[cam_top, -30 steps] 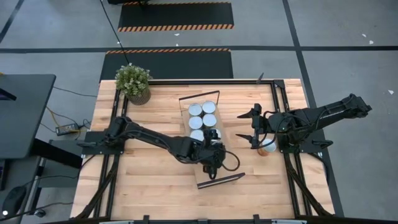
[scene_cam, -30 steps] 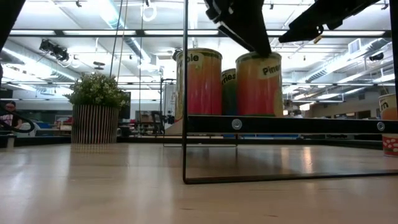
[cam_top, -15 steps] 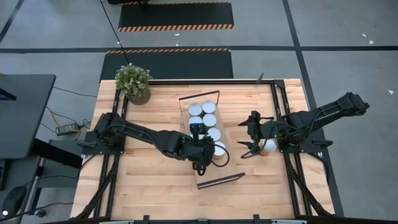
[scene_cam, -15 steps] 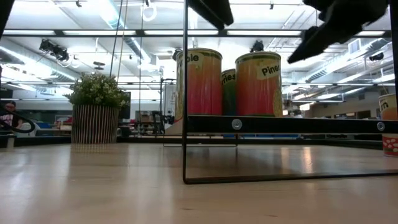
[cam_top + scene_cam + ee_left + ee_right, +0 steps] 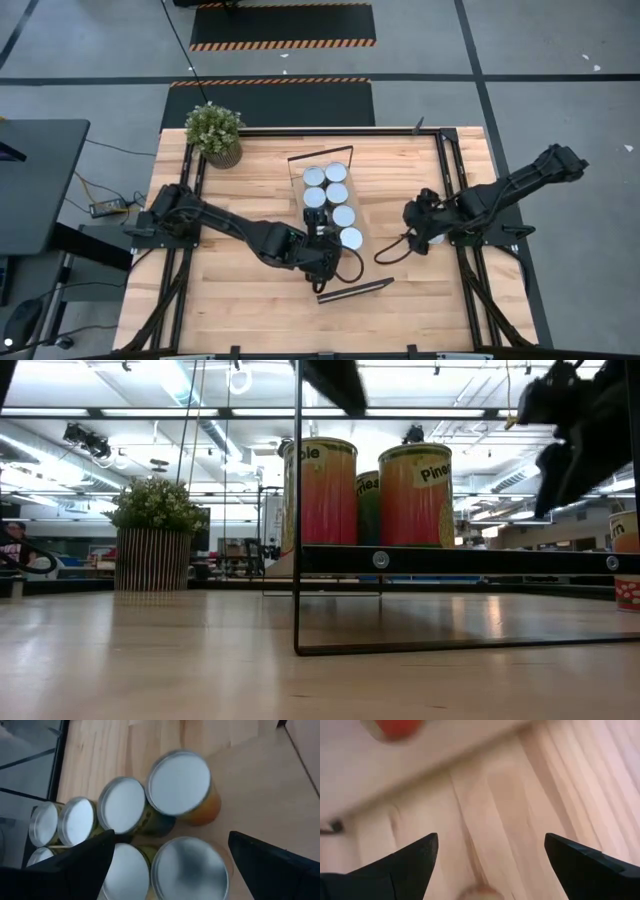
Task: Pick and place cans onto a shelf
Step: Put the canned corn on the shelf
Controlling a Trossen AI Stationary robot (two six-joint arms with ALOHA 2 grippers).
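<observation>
Cans (image 5: 332, 195) stand in two rows on the shelf (image 5: 358, 215), which sits mid-bench with its long axis running from 12 toward 6 o'clock; black wire frames close its short ends, one at 12 and one lying at 6. The row toward 3 o'clock reaches the shelf's long edge. One more can (image 5: 433, 236) stands apart on the bench (image 5: 240, 290), at 3 o'clock from the shelf. In the low view two tall cans and one behind them sit on the shelf board, raised off the bench.

The left end effector (image 5: 318, 250) hangs over the 6 o'clock end of the rows, fingers spread wide and empty, a can top framed between them. The right end effector (image 5: 412, 232) hovers just beside the lone can, fingers parted, gripping nothing. Bare wood lies open between shelf and lone can, and across the 9 o'clock half. A potted plant (image 5: 214, 133) occupies the 11 o'clock corner.
</observation>
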